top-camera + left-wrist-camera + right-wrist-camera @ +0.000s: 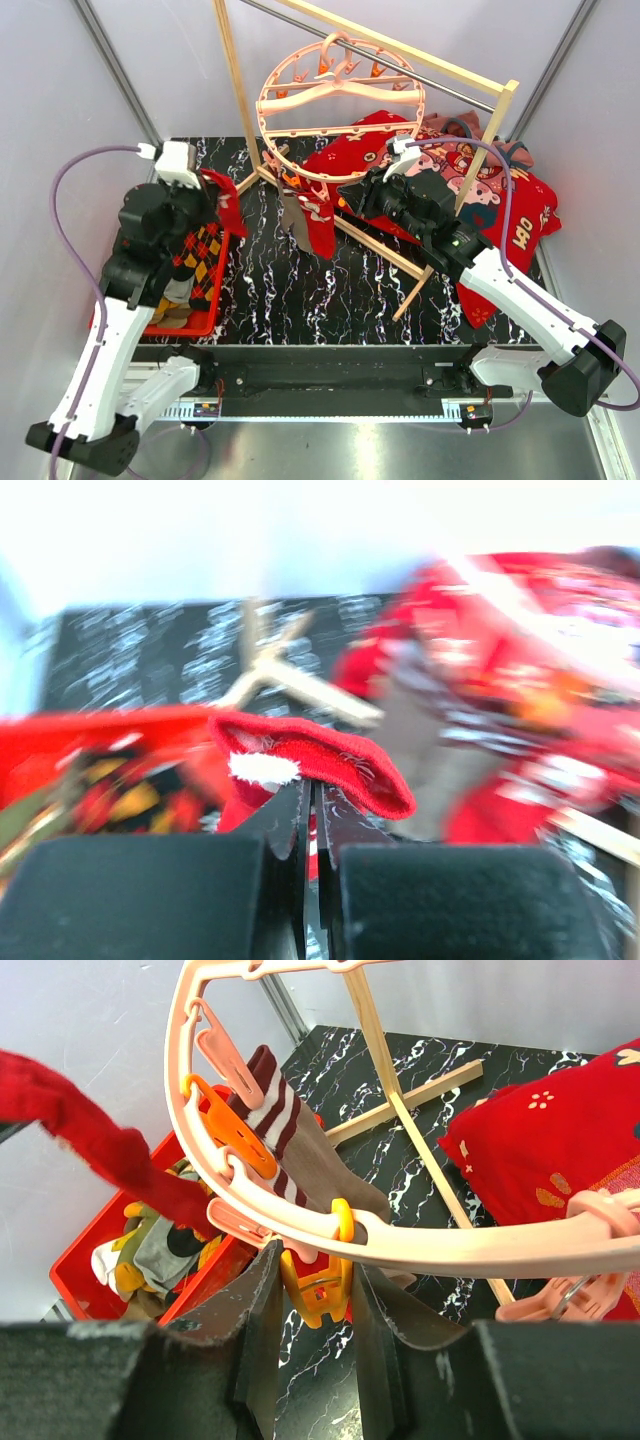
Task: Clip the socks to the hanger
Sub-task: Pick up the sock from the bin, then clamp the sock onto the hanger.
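Red sock (330, 758) being held, pinched in shut left pincer (312, 798), over left bin (190, 322). Orange clip (312, 1297) on hanger (450, 1250) near rim being squeezed by right pincer (315, 1280). Next, likely: cuff needing feeding into clip mouth.

Bare table (300, 295) down the middle, wide open. Ahead it's tight: hung socks (308, 215) and the rack foot (385, 252) crowd under the hanger (340, 92); red bin (195, 322) blocks the left.
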`<action>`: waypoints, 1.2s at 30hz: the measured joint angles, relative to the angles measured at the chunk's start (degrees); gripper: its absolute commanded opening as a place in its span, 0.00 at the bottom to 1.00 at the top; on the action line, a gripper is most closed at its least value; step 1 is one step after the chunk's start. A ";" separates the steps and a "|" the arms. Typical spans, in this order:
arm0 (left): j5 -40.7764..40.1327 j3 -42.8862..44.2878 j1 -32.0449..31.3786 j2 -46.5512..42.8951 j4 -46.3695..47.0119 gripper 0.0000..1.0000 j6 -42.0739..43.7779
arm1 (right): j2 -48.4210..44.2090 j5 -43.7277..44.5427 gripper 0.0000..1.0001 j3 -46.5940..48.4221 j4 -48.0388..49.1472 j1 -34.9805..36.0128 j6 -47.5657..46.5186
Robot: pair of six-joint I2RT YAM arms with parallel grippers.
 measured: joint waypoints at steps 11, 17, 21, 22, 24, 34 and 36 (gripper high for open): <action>3.65 -5.86 -26.38 0.83 10.01 0.00 0.07 | -0.15 0.00 0.00 0.00 -0.04 0.00 0.04; 1.53 -7.96 -35.36 7.67 16.50 0.00 -0.70 | -0.37 -0.02 0.00 0.00 -0.13 0.00 -0.13; -1.97 -7.91 -37.81 13.14 19.15 0.00 -2.69 | -0.48 -0.02 0.00 0.00 -0.28 0.00 -0.83; -2.60 -7.91 -38.21 14.34 19.28 0.00 -3.13 | -0.55 -0.02 0.00 0.00 -0.31 0.00 -0.94; -4.02 -7.76 -38.77 16.61 19.34 0.00 -4.07 | -0.70 -0.02 0.00 0.00 -0.46 0.00 -1.40; -9.25 -2.62 -38.97 22.84 17.29 0.00 -6.84 | -1.16 -0.02 0.00 -0.02 -0.94 0.00 -3.50; -10.36 -1.22 -38.97 23.50 16.31 0.00 -7.06 | -1.22 -0.02 0.00 -0.02 -1.07 0.00 -3.76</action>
